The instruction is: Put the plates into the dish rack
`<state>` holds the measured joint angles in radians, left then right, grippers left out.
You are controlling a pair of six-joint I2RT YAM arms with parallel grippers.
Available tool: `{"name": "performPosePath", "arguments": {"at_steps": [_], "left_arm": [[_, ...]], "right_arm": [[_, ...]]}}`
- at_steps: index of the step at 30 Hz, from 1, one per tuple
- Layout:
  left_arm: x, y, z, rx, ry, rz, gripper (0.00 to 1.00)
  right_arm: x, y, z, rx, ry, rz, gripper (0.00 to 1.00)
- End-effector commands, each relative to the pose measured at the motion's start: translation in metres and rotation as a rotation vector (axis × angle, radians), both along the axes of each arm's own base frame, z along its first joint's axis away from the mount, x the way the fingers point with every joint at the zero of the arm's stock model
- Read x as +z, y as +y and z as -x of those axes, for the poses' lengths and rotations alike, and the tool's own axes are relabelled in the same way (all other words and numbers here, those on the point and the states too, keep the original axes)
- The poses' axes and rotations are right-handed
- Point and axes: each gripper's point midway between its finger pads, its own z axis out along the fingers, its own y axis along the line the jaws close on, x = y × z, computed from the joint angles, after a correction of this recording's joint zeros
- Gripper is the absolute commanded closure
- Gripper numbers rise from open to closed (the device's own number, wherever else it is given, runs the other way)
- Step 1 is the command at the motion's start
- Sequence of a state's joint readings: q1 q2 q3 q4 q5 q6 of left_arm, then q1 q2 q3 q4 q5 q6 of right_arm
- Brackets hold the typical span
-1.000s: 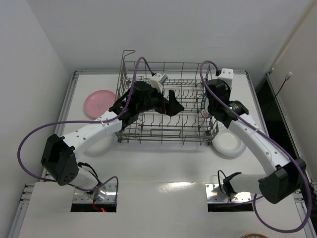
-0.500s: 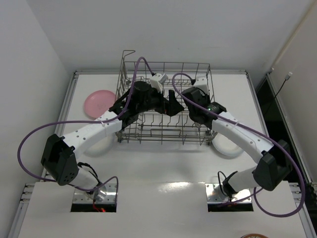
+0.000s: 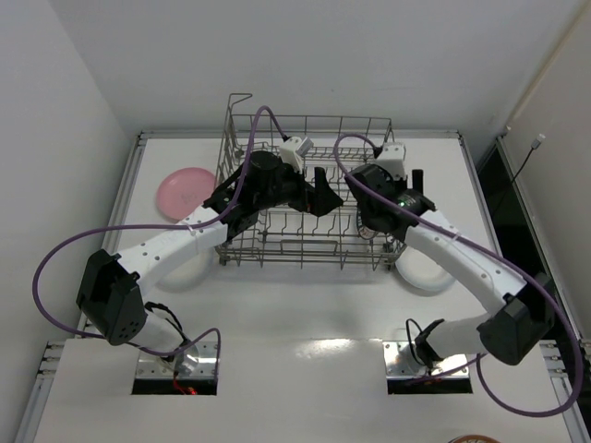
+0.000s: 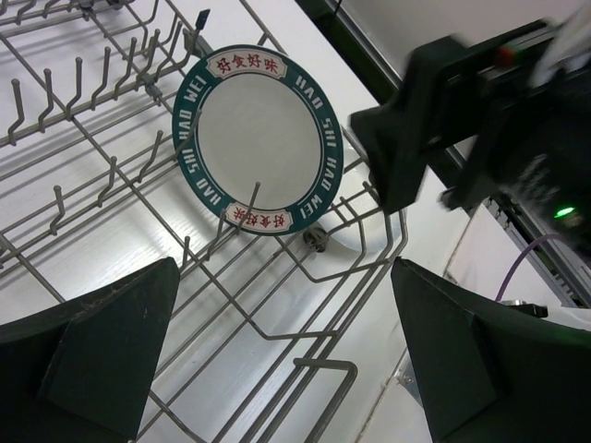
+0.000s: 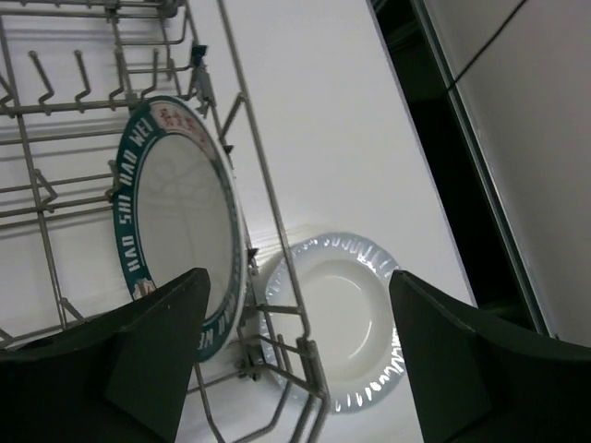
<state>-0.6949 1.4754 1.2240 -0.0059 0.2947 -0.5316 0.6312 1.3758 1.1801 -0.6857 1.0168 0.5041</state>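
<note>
1. My right gripper [image 5: 297, 281] hangs over the right end of the dish rack [image 3: 305, 247]. Its fingers are spread wide and there is nothing between them.
2. Straight below it, the patterned plate [image 5: 175, 231] stands on edge inside the rack, among the tines and just inside the right-hand wire wall. Its teal rim band with red-lettered white panels shows clearly in both wrist views.
3. I am not touching that plate; there is open space between my right fingers and its rim.
4. My left gripper [image 4: 286, 277] hovers over the middle of the rack, facing the patterned plate. Its fingers are also spread wide and hold nothing.
5. A white plate [image 3: 427, 272] lies flat on the table [image 3: 305, 314], just outside the rack's near right corner, close to the wire wall.
6. The pink plate [image 3: 185, 192] lies flat on the table to the left of the rack, apart from it and from both my grippers.
7. The rest of the rack's rows of tines that I can see hold no plates.
</note>
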Motion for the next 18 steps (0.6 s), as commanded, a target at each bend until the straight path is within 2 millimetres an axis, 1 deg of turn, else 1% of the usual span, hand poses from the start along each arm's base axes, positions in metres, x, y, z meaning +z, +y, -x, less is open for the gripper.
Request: {"name": "performPosePath", "arguments": {"at_steps": [1, 2, 3, 4, 5, 6, 7, 8, 9, 10, 11, 12, 14, 15, 16, 17, 18], "left_arm": [[0.03, -0.002, -0.003, -0.002, -0.073, 0.041, 0.0], [0.03, -0.001, -0.005, 0.013, -0.076, 0.038, 0.0], [0.029, 0.0, -0.007, 0.022, -0.077, 0.036, 0.0], [0.029, 0.0, -0.007, 0.022, -0.077, 0.036, 0.0], [0.029, 0.0, -0.007, 0.022, -0.077, 0.036, 0.0], [0.029, 0.0, -0.007, 0.022, -0.077, 0.036, 0.0], [0.03, -0.001, -0.005, 0.013, -0.076, 0.038, 0.0], [0.03, -0.001, -0.005, 0.013, -0.076, 0.038, 0.0], [0.03, -0.001, -0.005, 0.013, -0.076, 0.038, 0.0], [0.03, -0.001, -0.005, 0.013, -0.076, 0.038, 0.0], [0.03, -0.001, -0.005, 0.013, -0.076, 0.038, 0.0], [0.03, -0.001, -0.005, 0.015, -0.068, 0.043, 0.0], [0.03, -0.002, -0.004, 0.006, -0.067, 0.045, 0.0], [0.03, -0.002, -0.004, 0.006, -0.067, 0.045, 0.0], [0.03, -0.002, -0.004, 0.006, -0.067, 0.045, 0.0], [0.03, -0.002, -0.004, 0.006, -0.067, 0.045, 0.0], [0.03, -0.002, -0.004, 0.006, -0.067, 0.045, 0.0]], "right_arm": [[0.046, -0.034, 0.019, -0.135, -0.107, -0.043, 0.22], [0.049, -0.037, 0.028, -0.124, -0.099, -0.097, 0.22], [0.042, -0.051, 0.034, -0.15, -0.084, -0.11, 0.22], [0.037, -0.057, 0.04, -0.154, -0.078, -0.133, 0.21], [0.032, -0.06, 0.044, -0.151, -0.077, -0.175, 0.14], [0.022, -0.083, 0.059, -0.201, -0.086, -0.196, 0.11], [0.016, -0.092, 0.065, -0.223, -0.094, -0.216, 0.08], [0.008, -0.096, 0.067, -0.227, -0.101, -0.263, 0.06], [-0.004, -0.117, 0.081, -0.293, -0.107, -0.284, 0.01], [-0.012, -0.124, 0.085, -0.31, -0.102, -0.304, 0.01], [-0.028, -0.121, 0.084, -0.287, -0.078, -0.357, 0.01], [-0.032, -0.126, 0.085, -0.282, -0.071, -0.373, 0.01], [-0.047, -0.136, 0.087, -0.312, -0.058, -0.457, 0.01], [-0.047, -0.14, 0.082, -0.306, -0.078, -0.476, 0.01], [-0.05, -0.147, 0.081, -0.312, -0.081, -0.526, 0.01], [-0.057, -0.15, 0.079, -0.32, -0.072, -0.556, 0.01], [-0.064, -0.157, 0.077, -0.327, -0.072, -0.61, 0.01]]}}
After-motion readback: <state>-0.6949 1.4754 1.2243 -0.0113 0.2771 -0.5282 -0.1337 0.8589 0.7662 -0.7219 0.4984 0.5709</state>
